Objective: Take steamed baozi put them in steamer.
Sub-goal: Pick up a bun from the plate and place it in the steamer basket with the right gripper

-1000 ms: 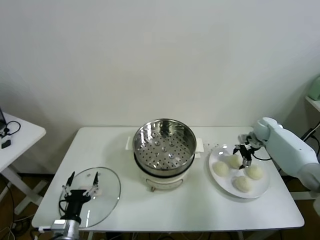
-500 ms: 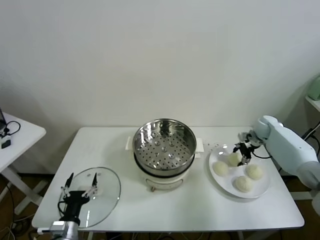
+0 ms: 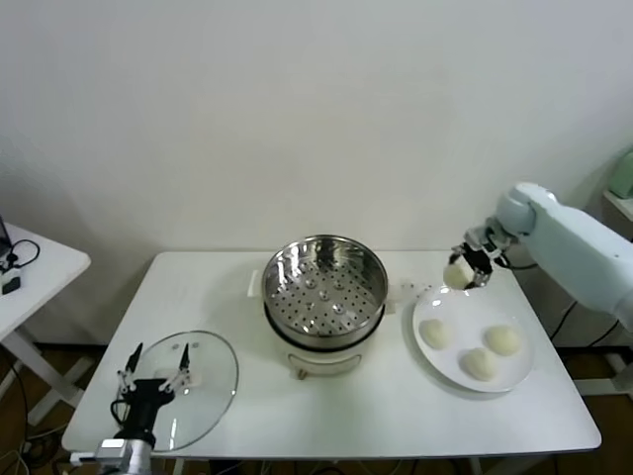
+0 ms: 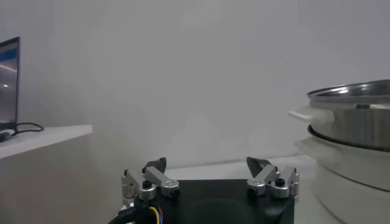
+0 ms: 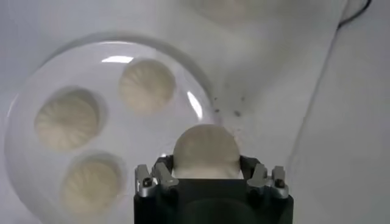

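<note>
Right gripper (image 5: 206,172) has one baozi (image 5: 205,150) clamped, up above the white plate (image 5: 24,109) holding three more buns (image 5: 146,85).

I see a plain test room — bare white wall (image 3: 297,119), white tabletop (image 3: 396,406), side desk (image 3: 40,267) with cables.

Right gripper (image 5: 205,176) — its fingers covered the lower part of the held baozi (image 5: 205,150), so the contact faces were hidden. The steamer (image 4: 353,143), beyond the left gripper (image 4: 210,176) fingertips, was cut off by the picture's edge. The glass lid (image 3: 198,381) under those fingers was partly hidden — the arm ran off-frame.
</note>
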### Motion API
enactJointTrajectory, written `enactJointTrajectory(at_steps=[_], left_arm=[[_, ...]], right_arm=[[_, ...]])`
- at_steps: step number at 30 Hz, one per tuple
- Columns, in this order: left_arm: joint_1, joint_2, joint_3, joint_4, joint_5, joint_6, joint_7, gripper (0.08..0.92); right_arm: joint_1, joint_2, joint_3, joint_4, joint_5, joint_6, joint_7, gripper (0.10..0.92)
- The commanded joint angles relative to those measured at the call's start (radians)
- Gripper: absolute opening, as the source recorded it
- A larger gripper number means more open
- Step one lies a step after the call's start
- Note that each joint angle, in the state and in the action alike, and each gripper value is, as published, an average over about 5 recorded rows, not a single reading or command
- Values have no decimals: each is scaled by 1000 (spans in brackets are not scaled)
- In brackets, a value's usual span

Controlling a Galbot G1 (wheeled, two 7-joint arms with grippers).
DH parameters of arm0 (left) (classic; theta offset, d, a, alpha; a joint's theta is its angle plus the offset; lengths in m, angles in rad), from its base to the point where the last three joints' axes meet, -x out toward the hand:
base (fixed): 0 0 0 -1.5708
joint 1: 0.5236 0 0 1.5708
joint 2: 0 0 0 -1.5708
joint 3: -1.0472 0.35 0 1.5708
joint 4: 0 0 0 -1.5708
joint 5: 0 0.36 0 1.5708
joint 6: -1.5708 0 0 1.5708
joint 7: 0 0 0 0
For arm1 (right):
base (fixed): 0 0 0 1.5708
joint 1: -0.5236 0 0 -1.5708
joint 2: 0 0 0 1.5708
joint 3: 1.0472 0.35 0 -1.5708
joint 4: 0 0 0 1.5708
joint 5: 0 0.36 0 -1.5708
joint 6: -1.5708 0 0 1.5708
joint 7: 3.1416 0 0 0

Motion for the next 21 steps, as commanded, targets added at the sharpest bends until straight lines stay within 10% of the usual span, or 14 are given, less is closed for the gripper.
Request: enactJointTrajectory(at_steps=[1,21], left_arm=[[0,0,2,-4,2,5,1,823],[20,0,-7,-21,-7,18,16,823]], right_arm=[[252,26,-136,351,-110,152,3,704],[68,403,-125,213,-355,203,29,704]])
